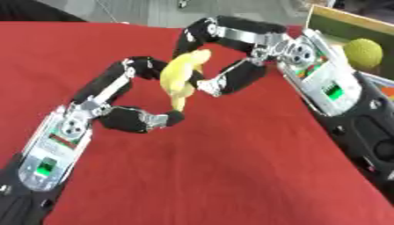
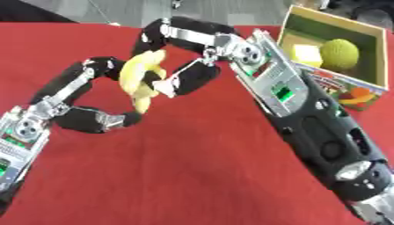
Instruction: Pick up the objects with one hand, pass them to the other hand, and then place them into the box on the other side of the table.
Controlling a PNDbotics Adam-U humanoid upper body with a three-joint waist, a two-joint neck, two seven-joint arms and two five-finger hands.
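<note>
A yellow soft toy hangs above the red table (image 1: 231, 171), held between both hands. My left hand (image 1: 73, 125) reaches in from the lower left, one finger curled at the toy's upper part and the thumb at its lower tip. From the right comes my right hand (image 1: 300, 52), its fingers arched over the toy's top and its thumb against the middle. The cardboard box (image 2: 348, 91) stands at the far right of the table. In it lie a round green fruit (image 2: 339, 53) and a pale yellow block (image 2: 306, 55).
The red cloth reaches the table's far edge, with grey floor beyond it. My right forearm (image 2: 323, 132) lies across the right side of the table, just in front of the box.
</note>
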